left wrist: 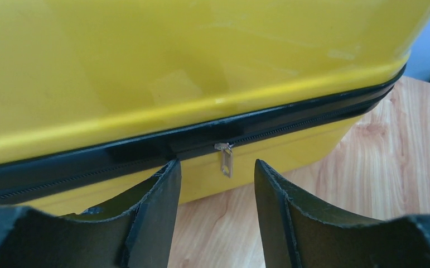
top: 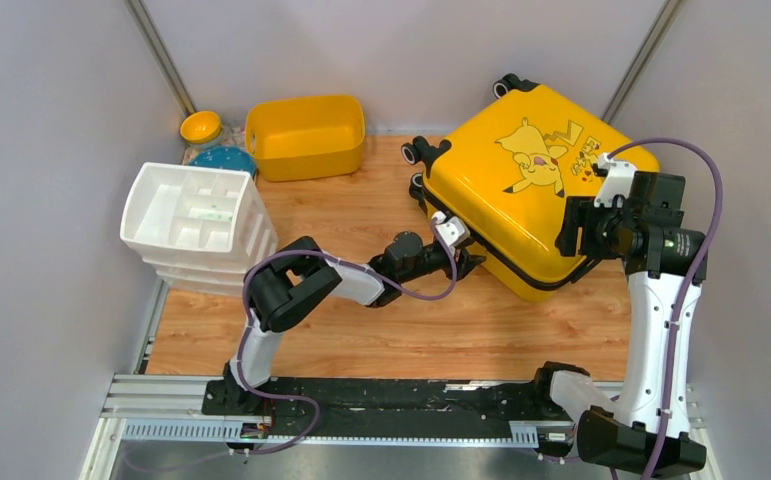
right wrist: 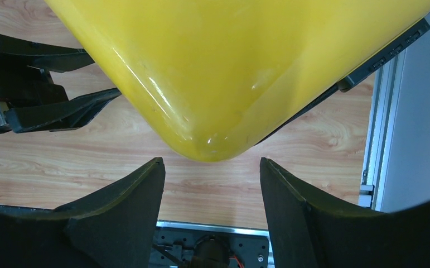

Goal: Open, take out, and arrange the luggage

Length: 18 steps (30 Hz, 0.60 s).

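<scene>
**Lighting: bright, even, overhead**

The top view is lit brightly and evenly from above; only soft, short shadows are cast on the table [top: 391, 330] beside the luggage [top: 501, 200]. Broad pale glare is seen across its shell in the left wrist view, small hot spots at its corner in the right. The left fingers [left wrist: 156, 212] and right fingers [right wrist: 123, 223] are rendered soft; the zipper pull [left wrist: 226, 161] is held sharp.

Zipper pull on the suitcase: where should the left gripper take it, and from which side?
Take the small metal tab hanging below the black zipper band on the suitcase. Come straight in from the near side, where the open left gripper is lined up with it: the tab hangs free, so it can probably be pinched from both sides.
</scene>
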Tool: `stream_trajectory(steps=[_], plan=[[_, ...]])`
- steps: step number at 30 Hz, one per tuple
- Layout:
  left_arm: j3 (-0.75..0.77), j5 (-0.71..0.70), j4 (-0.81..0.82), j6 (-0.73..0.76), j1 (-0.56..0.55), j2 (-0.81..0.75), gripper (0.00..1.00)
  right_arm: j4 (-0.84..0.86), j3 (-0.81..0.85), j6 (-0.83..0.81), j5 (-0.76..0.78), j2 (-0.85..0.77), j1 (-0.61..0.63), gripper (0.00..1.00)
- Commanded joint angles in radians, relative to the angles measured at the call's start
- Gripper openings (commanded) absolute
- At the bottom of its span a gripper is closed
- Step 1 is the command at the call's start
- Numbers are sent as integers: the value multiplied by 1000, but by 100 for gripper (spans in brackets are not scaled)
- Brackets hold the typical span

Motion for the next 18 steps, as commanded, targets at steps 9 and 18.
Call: stream_trajectory(steps=[9, 18], plan=[[73, -107, 53, 8, -41, 80, 53, -29, 50, -14, 30, -7, -3, 68], [137, -149, 31, -34, -59, 106, 42, -21, 30, -18, 43, -10, -3, 68]])
